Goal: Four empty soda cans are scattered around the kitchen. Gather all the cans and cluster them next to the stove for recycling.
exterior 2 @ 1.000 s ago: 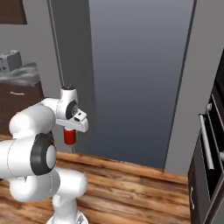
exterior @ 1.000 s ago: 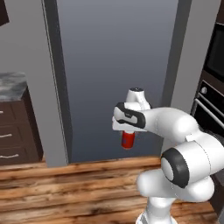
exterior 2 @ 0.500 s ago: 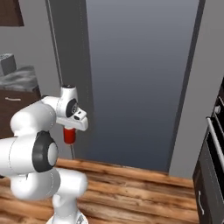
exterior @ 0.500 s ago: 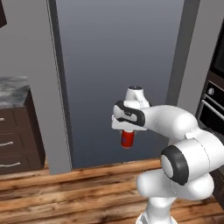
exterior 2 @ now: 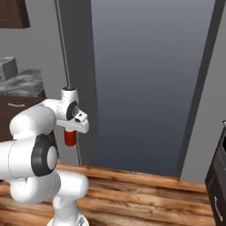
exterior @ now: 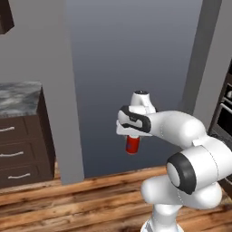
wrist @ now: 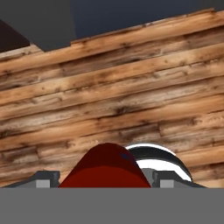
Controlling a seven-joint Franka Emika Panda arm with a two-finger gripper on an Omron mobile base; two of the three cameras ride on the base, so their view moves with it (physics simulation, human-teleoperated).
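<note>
Soda can (exterior: 132,144), a smooth red cylinder, hangs upright in mid-air clamped by the tool (exterior: 132,138) of the glossy white arm, above grainy wooden plank floor (wrist: 131,87) and before a flat grey panel (exterior: 131,68).

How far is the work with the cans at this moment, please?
Nothing looks finished: no stove and no gathered cans appear here. In hand: the end effector holds one small red cylindrical soda can upright above the brown wooden plank floor. Left: carrying it to the stove, then fetching the others.
</note>
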